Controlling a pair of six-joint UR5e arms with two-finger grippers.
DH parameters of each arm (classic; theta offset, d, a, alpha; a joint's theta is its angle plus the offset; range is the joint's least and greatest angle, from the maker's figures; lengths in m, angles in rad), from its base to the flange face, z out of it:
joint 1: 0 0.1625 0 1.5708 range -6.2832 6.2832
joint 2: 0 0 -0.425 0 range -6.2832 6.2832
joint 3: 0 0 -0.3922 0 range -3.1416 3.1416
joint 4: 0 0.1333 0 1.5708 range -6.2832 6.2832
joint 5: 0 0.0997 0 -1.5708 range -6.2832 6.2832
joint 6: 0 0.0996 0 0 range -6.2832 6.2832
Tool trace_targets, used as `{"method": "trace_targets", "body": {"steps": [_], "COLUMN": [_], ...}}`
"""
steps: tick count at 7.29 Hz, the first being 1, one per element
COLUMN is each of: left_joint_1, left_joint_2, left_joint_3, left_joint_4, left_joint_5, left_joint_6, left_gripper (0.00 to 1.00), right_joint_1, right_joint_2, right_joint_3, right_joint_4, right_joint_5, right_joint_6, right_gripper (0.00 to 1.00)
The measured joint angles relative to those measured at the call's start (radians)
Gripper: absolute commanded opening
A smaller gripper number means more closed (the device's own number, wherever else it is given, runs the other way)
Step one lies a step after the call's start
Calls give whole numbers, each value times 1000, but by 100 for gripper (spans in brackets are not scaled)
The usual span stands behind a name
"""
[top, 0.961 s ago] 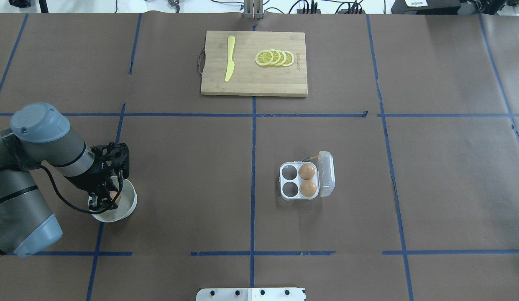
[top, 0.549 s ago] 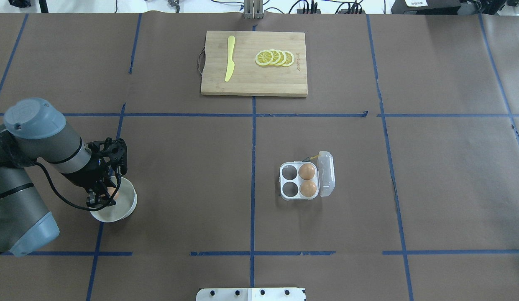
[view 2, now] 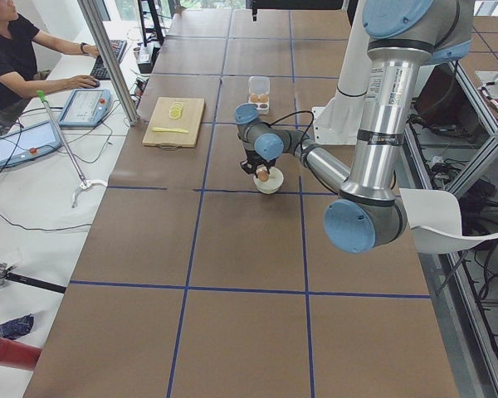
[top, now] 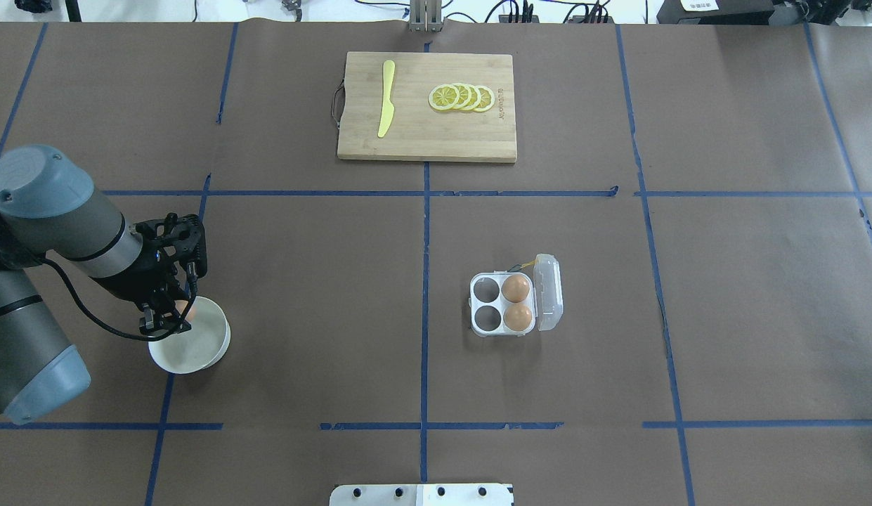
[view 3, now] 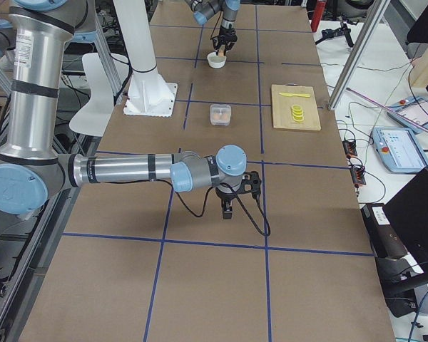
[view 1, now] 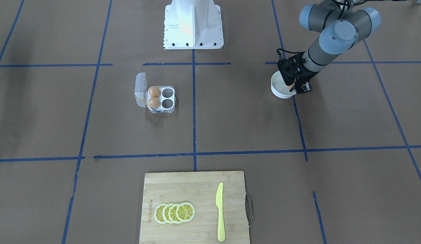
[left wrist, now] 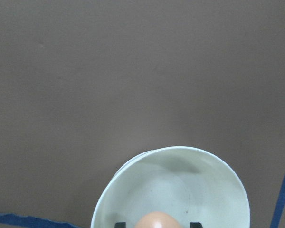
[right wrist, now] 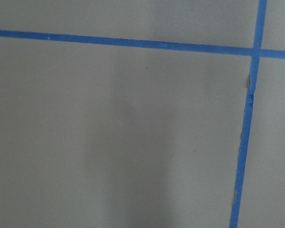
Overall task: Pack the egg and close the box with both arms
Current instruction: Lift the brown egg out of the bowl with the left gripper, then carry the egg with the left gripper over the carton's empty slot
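My left gripper is shut on an orange-brown egg and holds it just above the round white bowl at the table's left. The egg also shows between the fingertips in the left wrist view, over the bowl. The clear box stands right of centre with its lid open. Two eggs fill its right cups; the two left cups are empty. My right gripper shows only in the exterior right view, low over bare paper; it is open.
A wooden cutting board with a yellow knife and lemon slices lies at the far middle. The white pedestal stands at the robot's side. An operator sits beyond the table's far side, toward the right end.
My left gripper has risen and drawn back toward the upper left with the egg, from inside the bowl to above its rim. The box has not moved.
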Motion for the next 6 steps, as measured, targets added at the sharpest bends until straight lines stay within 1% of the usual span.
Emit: {"method": "trace_targets", "body": {"steps": [1,3,6], "left_joint_1": [-8,-13,15], "left_joint_2": [-33,-143,-312], "left_joint_3": [-6,18,93], "left_joint_4": [1,2,-1], "left_joint_5": [18,74,88], "left_joint_6": [-47,-169,-360], "left_gripper": [0,0,0], "right_joint_1": [0,-1,-2], "right_joint_2": [0,2,6], "right_joint_3": [1,2,4], "right_joint_4": [0,5,10], "right_joint_5": [3,9,12], "right_joint_6": [0,0,1], "right_gripper": [100,100,100]}}
